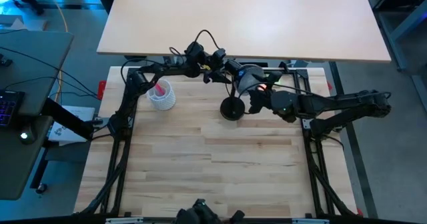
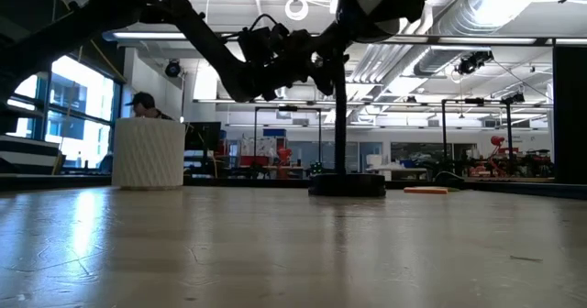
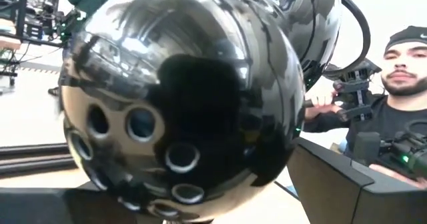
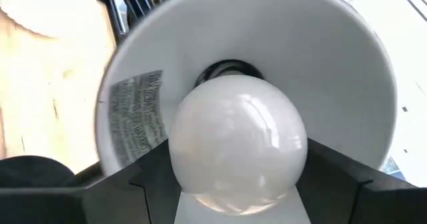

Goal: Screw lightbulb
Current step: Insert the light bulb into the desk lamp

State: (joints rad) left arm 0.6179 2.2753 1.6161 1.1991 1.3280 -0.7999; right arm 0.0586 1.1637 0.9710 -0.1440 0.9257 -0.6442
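lightbulb (image 4: pixel 233 141) | high view: right hand (image 1: pixel 257 91) at lamp shade (image 1: pixel 245 77), left hand (image 1: pixel 215 65) beside it | left wrist: shade's black back fills view, left hand's spread not discernible | right wrist: bulb in white shade interior, right hand pinching its globe | judged light, smooth, fragile; grip widest part gently

A: Left arm? 
B: Reaches from the left along the table's far edge, left gripper (image 1: pixel 215 63) raised off the table, fingers spread around the back of the lamp's black shade (image 3: pixel 180 97).
A: Right arm? 
B: Comes in from the right, bent at the elbow, right gripper (image 4: pixel 233 184) pointed into the shade's mouth, fingers (image 4: pixel 353 184) closed on either side of the lightbulb (image 4: pixel 237 141).
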